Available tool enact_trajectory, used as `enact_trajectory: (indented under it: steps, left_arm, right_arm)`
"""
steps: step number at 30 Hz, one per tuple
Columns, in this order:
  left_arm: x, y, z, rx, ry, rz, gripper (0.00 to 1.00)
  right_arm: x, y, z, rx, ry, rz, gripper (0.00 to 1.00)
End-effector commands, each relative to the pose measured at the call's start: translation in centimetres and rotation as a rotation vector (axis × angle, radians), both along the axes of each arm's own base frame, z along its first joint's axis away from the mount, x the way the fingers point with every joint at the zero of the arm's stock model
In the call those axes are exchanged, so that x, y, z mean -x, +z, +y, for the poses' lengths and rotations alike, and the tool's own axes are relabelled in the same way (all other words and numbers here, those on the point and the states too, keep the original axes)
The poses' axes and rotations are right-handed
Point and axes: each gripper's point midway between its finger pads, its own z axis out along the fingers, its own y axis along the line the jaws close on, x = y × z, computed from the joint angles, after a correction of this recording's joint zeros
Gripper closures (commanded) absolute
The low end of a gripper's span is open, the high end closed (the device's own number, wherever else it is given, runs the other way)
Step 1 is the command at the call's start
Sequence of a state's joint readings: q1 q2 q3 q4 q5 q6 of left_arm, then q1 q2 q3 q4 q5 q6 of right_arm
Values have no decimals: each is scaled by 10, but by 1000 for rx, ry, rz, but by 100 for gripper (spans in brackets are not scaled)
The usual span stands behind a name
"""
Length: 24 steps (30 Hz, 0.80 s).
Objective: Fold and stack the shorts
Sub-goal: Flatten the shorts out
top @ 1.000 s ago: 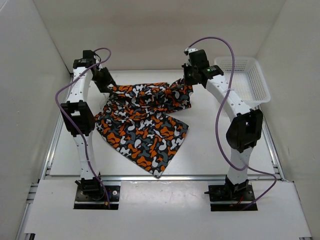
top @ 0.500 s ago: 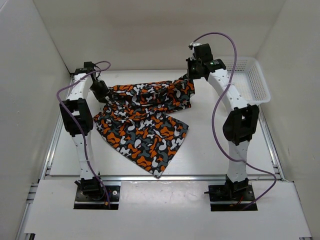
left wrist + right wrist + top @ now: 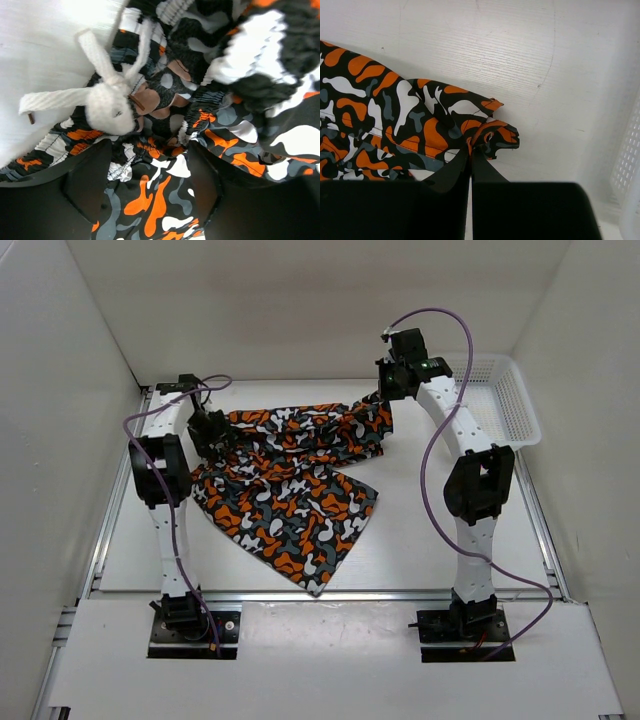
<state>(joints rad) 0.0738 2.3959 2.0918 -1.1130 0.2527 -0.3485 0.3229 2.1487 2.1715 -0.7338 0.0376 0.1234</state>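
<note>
The camouflage shorts [image 3: 290,490] lie spread on the white table, with the far edge stretched between my two grippers. My left gripper [image 3: 213,432] sits low over the left end of that edge. In the left wrist view its jaws stand wide apart [image 3: 150,175] with patterned fabric [image 3: 160,200] lying between them, and the knotted white drawstring [image 3: 107,105] is just ahead. My right gripper [image 3: 383,398] holds the right end. In the right wrist view it is shut [image 3: 471,150] on a bunched corner of the shorts [image 3: 490,135], well above the table.
A white mesh basket [image 3: 505,405] stands at the back right, and its wall [image 3: 627,150] shows beside the right gripper. White enclosure walls close in the left, back and right. Purple cables loop off both arms.
The left arm has folded down and its gripper has sunk toward the table at the waist end. The right gripper has shifted slightly back and right, drawing the far edge straighter.
</note>
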Motion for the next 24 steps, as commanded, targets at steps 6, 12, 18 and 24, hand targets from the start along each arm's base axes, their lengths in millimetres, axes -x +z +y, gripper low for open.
enact_trajectory:
  steps: [6,12,18,24]
  left_arm:
    - [-10,24,-10,-132,-89,-90,60]
    - [-14,20,-14,-106,-95,-86,32]
    - [-10,6,-18,-82,-102,-54,64]
    - [-12,48,-12,-120,-90,-128,90]
  right_arm:
    - [3,17,-3,4,6,-29,100]
    - [4,19,-8,4,-3,-30,100]
    - [4,15,-10,13,-9,-23,100]
    - [3,20,-18,16,-27,-34,100]
